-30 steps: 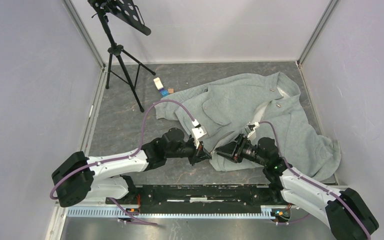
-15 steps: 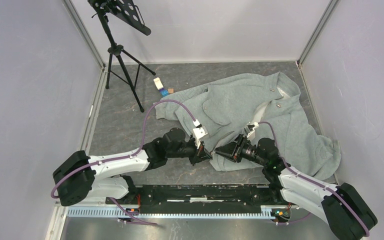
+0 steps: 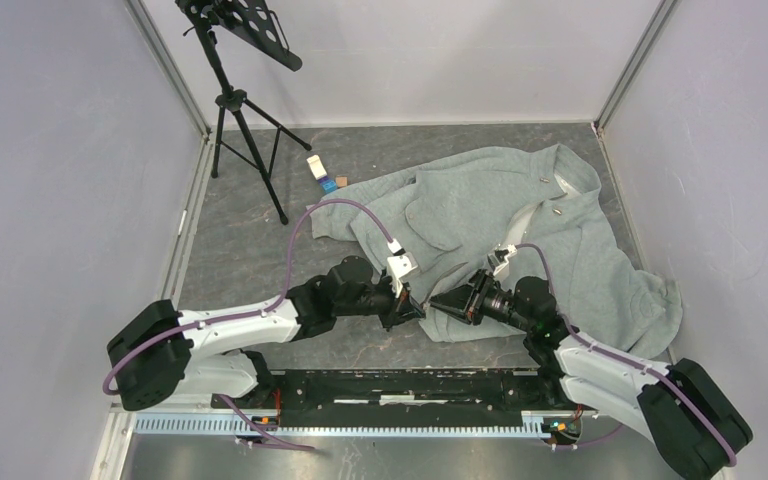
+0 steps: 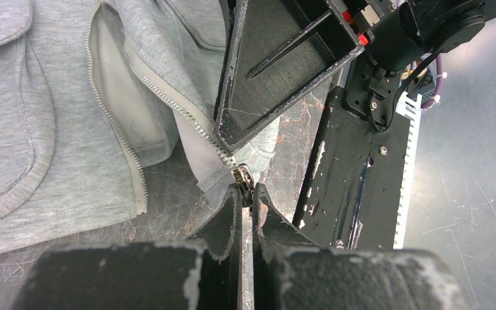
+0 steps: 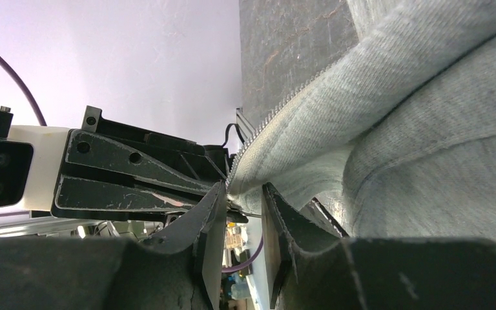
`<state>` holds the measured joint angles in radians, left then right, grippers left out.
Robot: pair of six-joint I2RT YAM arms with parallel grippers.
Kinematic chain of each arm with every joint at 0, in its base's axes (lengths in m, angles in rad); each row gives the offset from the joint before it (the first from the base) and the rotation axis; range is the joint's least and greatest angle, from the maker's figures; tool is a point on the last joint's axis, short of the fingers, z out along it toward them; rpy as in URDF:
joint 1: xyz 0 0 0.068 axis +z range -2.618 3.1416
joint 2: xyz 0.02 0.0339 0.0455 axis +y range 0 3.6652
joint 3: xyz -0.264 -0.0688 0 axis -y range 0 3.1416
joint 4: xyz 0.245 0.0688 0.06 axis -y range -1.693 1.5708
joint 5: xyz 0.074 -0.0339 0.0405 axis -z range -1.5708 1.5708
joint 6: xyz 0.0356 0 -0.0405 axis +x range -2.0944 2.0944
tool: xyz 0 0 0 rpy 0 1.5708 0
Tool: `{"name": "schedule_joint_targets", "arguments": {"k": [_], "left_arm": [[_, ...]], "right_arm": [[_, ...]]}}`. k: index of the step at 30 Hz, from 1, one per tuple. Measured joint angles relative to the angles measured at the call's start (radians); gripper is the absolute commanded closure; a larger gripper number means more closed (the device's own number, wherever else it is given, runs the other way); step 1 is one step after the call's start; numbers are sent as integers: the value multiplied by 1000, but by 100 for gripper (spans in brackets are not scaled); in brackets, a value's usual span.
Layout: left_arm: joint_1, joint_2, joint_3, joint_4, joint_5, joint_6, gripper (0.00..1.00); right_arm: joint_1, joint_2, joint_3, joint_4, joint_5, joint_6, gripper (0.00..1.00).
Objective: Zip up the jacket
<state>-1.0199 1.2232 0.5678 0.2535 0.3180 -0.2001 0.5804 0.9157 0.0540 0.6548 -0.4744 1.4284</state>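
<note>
Jacket: the jacket [image 3: 500, 215] lies spread on the counter [image 3: 250, 270], hem toward the arm bases and collar toward the far wall.
Left end effector [image 4: 245, 190]: pressed together on the zipper slider [image 4: 243, 175] at the hem corner.
Right end effector [image 5: 242, 200]: straddles the toothed edge just beside the slider. I cannot tell whether it presses the fabric.
Progress: barely begun, I judge. The tooth rows lie apart and the front is open to the collar.
Remaining: mate the zipper ends, then draw the slider up.
Containers: none, only a flat patch pocket [image 3: 440, 210] with its contents hidden.
</note>
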Motion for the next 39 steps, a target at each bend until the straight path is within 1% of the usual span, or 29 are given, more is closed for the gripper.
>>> {"name": "schedule_joint_targets", "arguments": {"k": [10, 11, 13, 16, 17, 20, 22, 24, 26, 27, 29, 31, 33, 35, 39], "left_arm": [[-6, 10, 4, 1, -3, 0, 98], [-7, 11, 4, 1, -3, 0, 98], [-10, 11, 4, 2, -3, 0, 98], [-10, 11, 4, 2, -3, 0, 98], [-10, 11, 5, 2, -3, 0, 98], [-10, 11, 5, 5, -3, -1, 97], [-10, 13, 5, 5, -5, -5, 85], [-11, 14, 5, 5, -7, -16, 63], [-11, 14, 5, 7, -11, -40, 44], [-12, 14, 5, 10, -12, -59, 38], [-13, 8, -2, 19, -12, -95, 31], [-14, -18, -22, 25, -14, -135, 21], [-14, -57, -41, 23, -21, -171, 15], [-12, -102, -50, 15, -36, -209, 10], [15, -163, -42, -26, -85, -299, 8]], "right_arm": [[0, 29, 0, 40, -7, 8, 69], [0, 32, 0, 42, -8, 8, 71], [0, 35, -1, 48, -11, 8, 79], [0, 39, -8, 74, -14, 11, 97], [0, 39, -12, 84, -14, 12, 100], [0, 39, -17, 93, -14, 6, 100], [0, 39, -17, 93, -14, -11, 100], [0, 38, -17, 92, -13, -47, 100], [0, 29, -13, 77, -5, -124, 100], [0, 22, -10, 62, 6, -167, 100], [0, 3, -7, 32, 27, -266, 100], [0, -20, -7, -3, 55, -377, 100], [0, -33, -7, -34, 72, -481, 100], [0, -38, -6, -64, 84, -574, 100], [0, -50, -6, -113, 91, -722, 100]]}}
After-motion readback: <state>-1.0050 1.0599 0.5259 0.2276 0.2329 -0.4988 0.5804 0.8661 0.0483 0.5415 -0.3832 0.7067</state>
